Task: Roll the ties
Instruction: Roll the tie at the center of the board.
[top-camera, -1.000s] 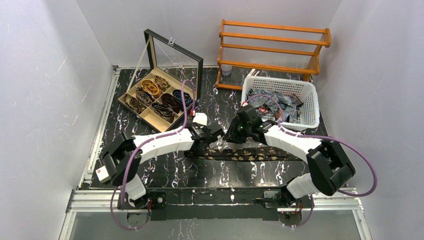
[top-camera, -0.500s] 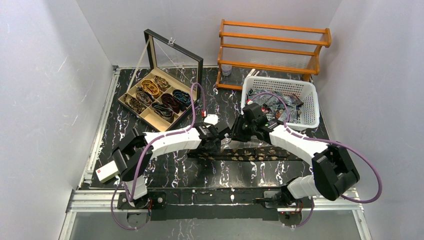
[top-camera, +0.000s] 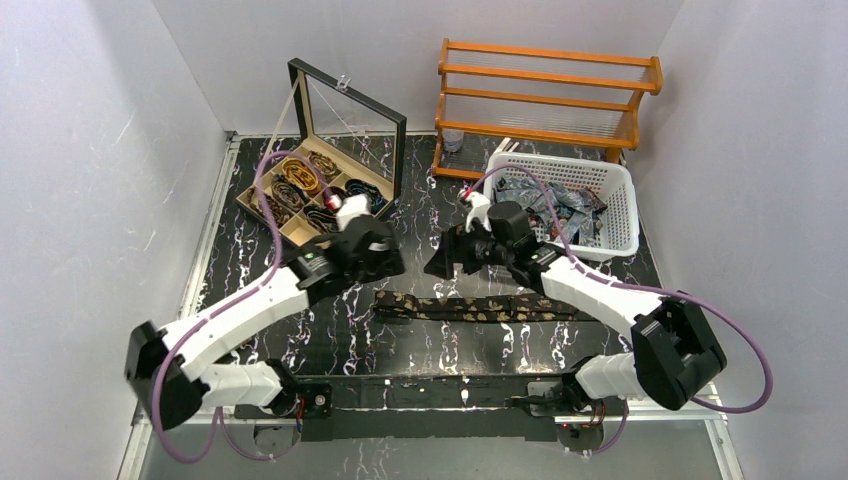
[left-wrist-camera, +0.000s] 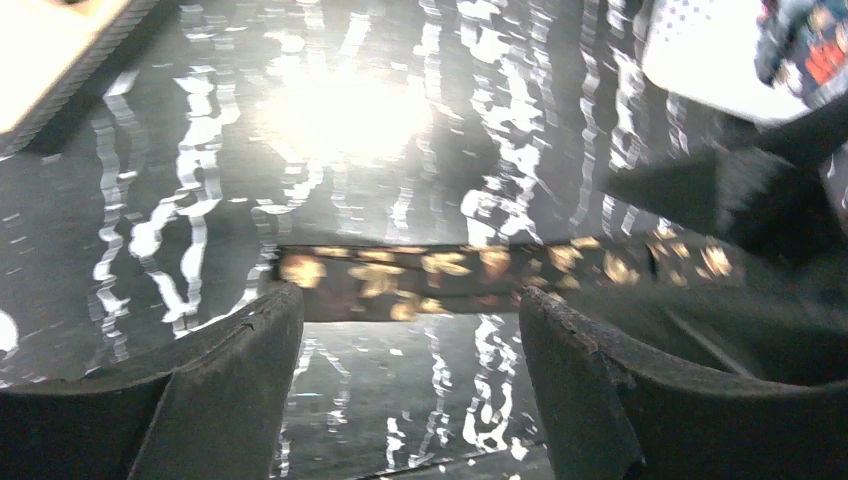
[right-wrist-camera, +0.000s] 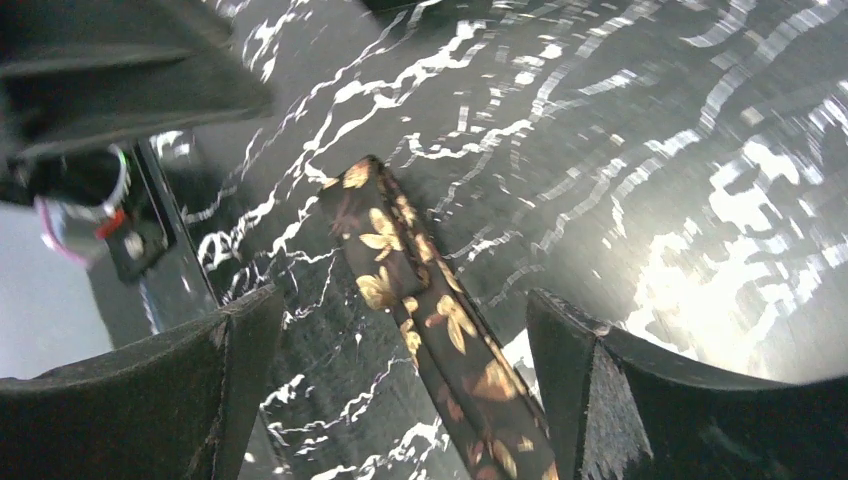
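Dark gold-floral tie (top-camera: 480, 307) flat on worktop (top-camera: 330, 342), near middle, stretched left-right, likely straightened for rolling. Left jaws, right jaws both spread, empty, hovering just beyond it. Far left: box (top-camera: 298, 231) holding rolled ties (top-camera: 320, 195). Far right: basket (top-camera: 590, 245), loose ties (top-camera: 550, 205).

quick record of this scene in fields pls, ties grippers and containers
current tie: dark tie with gold flowers, lying flat, unrolled
left gripper: open, holding nothing, tie's end in its view
right gripper: open, holding nothing
wooden box: lid up, rolled ties in compartments
white basket: loose ties inside
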